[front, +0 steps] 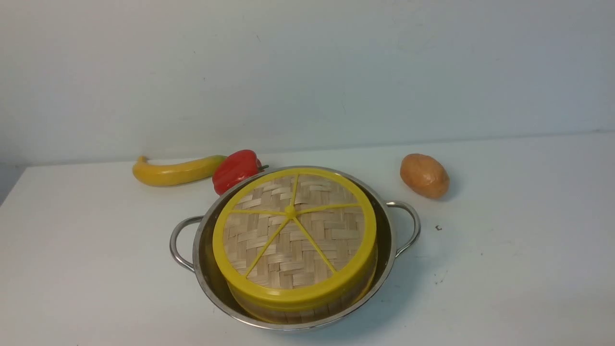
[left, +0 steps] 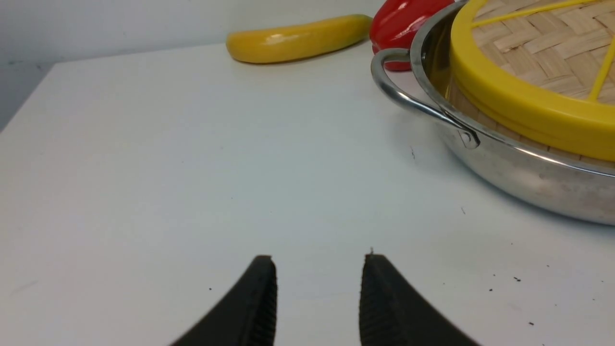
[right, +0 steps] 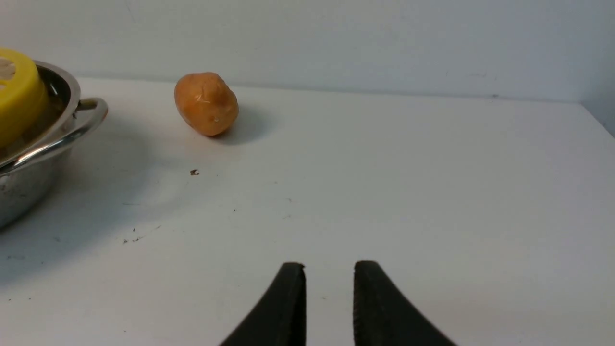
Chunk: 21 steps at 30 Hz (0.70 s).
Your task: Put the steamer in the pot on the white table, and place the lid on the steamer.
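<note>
Steamer (front: 269,307) sits lidded in pot (front: 389,240) — likely light, stiff; lid (front: 293,235) best taken at its yellow rim. Left gripper (left: 319,293) and right gripper (right: 330,298) fingers parted, empty.

You see a plain pale grey-white wall (front: 307,67) closing the scene behind the work surface; it meets the far edge of the tabletop in a straight, slightly tilted line. The wall carries faint scuffs and small dark marks. At the far left, beyond the tabletop's corner, you see a darker grey strip (front: 7,180) where the surface ends; in the right wrist view a similar darker patch (right: 603,113) shows past the far right corner. Light is soft and even, falling from above and in front: shadows are diffuse and short, lying just beside whatever casts them. No window, floor or lamp shows.
</note>
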Each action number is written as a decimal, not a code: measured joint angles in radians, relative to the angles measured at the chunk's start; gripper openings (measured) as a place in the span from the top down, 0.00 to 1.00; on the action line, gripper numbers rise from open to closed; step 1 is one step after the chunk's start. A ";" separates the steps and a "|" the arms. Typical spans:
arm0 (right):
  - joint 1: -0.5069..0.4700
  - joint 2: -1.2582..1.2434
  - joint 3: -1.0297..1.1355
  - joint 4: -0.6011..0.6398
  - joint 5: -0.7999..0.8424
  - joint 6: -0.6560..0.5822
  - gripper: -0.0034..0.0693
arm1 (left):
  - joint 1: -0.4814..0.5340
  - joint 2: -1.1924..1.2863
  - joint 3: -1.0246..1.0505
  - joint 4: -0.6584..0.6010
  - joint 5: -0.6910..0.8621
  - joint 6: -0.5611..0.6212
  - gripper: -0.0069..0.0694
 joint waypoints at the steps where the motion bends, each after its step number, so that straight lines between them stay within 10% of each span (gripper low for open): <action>1: 0.000 0.000 0.000 0.000 0.000 0.000 0.76 | 0.000 0.000 0.000 0.000 0.000 0.000 0.60; 21: 0.000 0.000 0.000 -0.003 0.000 0.003 0.73 | 0.000 0.000 0.000 0.000 0.000 0.000 0.60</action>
